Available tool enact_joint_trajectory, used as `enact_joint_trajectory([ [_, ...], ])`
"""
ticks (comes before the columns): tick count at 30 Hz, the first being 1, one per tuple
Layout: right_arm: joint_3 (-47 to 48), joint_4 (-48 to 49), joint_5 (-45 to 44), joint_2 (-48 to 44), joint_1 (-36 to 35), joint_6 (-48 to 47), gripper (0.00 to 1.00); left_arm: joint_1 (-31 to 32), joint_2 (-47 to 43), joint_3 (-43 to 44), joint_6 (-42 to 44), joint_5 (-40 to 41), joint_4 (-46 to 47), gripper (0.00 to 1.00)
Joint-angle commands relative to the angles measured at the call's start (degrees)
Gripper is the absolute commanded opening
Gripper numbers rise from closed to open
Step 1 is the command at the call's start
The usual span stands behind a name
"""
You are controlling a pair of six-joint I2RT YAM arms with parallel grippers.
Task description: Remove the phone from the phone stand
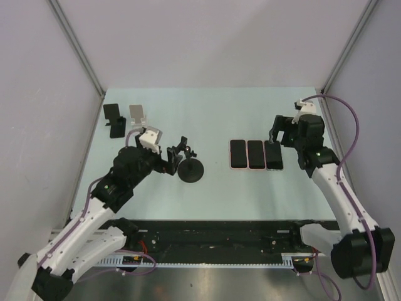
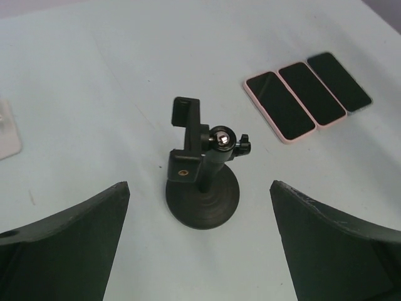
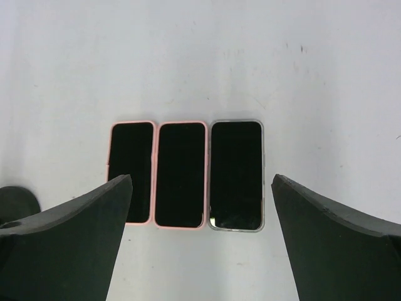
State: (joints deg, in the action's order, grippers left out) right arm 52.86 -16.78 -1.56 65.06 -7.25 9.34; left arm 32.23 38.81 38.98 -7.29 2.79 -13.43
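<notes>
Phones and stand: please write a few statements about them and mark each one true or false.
1. Three phones lie flat in a row on the table. True.
2. The round-base stand holds a phone. False: it is empty.
3. Two of the phones are pink-edged. True.
4. The right jaws grip a phone. False: they are open and hold nothing.
</notes>
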Motion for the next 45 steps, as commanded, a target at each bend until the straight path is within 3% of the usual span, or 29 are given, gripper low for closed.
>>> enact_joint_trajectory([
  [1, 0.58, -4.49, -7.74, -8.18, -4.35, -1.08, 1.00, -0.67, 6.78, 5.57, 2.37, -8.23, 0.86, 1.00],
  [17, 0.49, -17.67, -8.46, -31.30, -17.54, -7.85, 1.00, -5.32, 22.45, 13.66, 11.15, -14.38, -4.85, 0.96],
  [22, -2.67, -15.93, -13.97, -38.23, -21.57, -9.17, 1.00, -7.35, 23.77, 13.84, 12.03, -22.98, -5.38, 0.89],
  [28, -5.49, -14.25, -19.26, -41.06, -23.43, -8.64, 1.00, -7.27, 22.55, 12.61, 12.65, -27.92, -7.13, 0.79],
  [38, -6.81, -13.55, -20.15, -42.03, -23.43, -8.11, 1.00, -7.18, 19.90, 12.26, 12.48, -33.11, -8.98, 0.62],
  [45, -7.07, -13.37, -20.50, -42.03, -23.34, -7.85, 1.00, -6.39, 20.52, 11.56, 12.92, -31.63, -9.86, 0.60],
])
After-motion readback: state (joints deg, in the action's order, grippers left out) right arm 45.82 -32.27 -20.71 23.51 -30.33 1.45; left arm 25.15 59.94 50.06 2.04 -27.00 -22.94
